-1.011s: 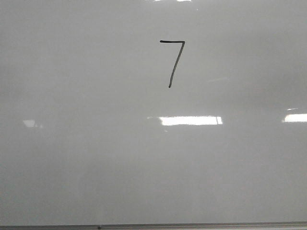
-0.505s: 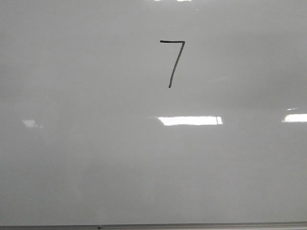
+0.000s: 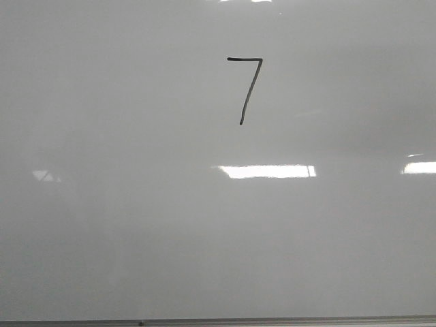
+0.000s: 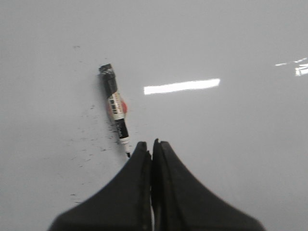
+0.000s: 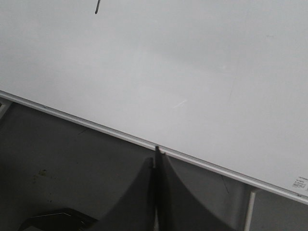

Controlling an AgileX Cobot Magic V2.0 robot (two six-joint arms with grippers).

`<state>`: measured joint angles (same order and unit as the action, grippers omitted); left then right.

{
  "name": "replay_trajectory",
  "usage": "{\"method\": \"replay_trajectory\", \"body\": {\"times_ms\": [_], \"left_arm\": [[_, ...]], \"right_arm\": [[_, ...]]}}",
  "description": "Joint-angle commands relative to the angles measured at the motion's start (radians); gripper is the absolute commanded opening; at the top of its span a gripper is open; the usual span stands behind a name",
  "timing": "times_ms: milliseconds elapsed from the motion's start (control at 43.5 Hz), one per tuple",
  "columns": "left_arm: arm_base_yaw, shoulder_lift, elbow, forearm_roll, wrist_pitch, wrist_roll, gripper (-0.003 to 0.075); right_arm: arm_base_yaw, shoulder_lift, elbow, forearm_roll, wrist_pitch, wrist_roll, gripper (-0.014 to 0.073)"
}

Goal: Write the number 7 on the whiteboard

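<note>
Near the whiteboard's (image 3: 102, 238) top edge the number 7 (image 3: 246, 88) looks finished; the left gripper (image 4: 152, 147) and right gripper (image 5: 157, 156) are both closed and empty, the marker (image 4: 114, 103) lies loose, so keep clear of the ink

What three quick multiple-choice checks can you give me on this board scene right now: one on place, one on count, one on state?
1. Where is the number 7 on the whiteboard in the front view?
A. Upper middle
B. Lower left corner
C. On the frame edge

2. How many digits are written on the board?
A. Three
B. None
C. One

3. How do the jaws of the left gripper stand?
A. Wide open
B. Shut, with nothing between them
C. Clamped on the marker

Key: 1 A, the digit sits above the bright reflection, near centre. 2 C, only a single black 7 shows. 3 B, the jaws meet in the left wrist view, while the marker lies apart on the board.
</note>
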<state>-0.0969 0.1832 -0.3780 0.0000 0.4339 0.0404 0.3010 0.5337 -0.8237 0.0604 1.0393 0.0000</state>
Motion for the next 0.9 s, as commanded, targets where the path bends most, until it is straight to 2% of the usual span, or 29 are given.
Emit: {"method": "replay_trajectory", "body": {"times_ms": [0,161,368,873], "left_arm": [[0.044,-0.063,0.079,0.005,-0.189,-0.002,-0.0020],[0.095,-0.164,0.265,-0.007,-0.334,-0.002,-0.0020],[0.109,-0.205,0.401,-0.021,-0.493,-0.002,-0.0020],[0.109,-0.203,0.398,-0.021,-0.489,-0.002,-0.0020]], "right_arm": [[-0.007,0.003,-0.024,-0.010,-0.053,0.000,-0.0067],[-0.007,0.003,-0.024,-0.010,-0.053,0.000,-0.0067],[-0.007,0.003,-0.024,-0.010,-0.053,0.000,-0.0067],[-0.007,0.003,-0.024,-0.010,-0.052,0.000,-0.0067]]}}
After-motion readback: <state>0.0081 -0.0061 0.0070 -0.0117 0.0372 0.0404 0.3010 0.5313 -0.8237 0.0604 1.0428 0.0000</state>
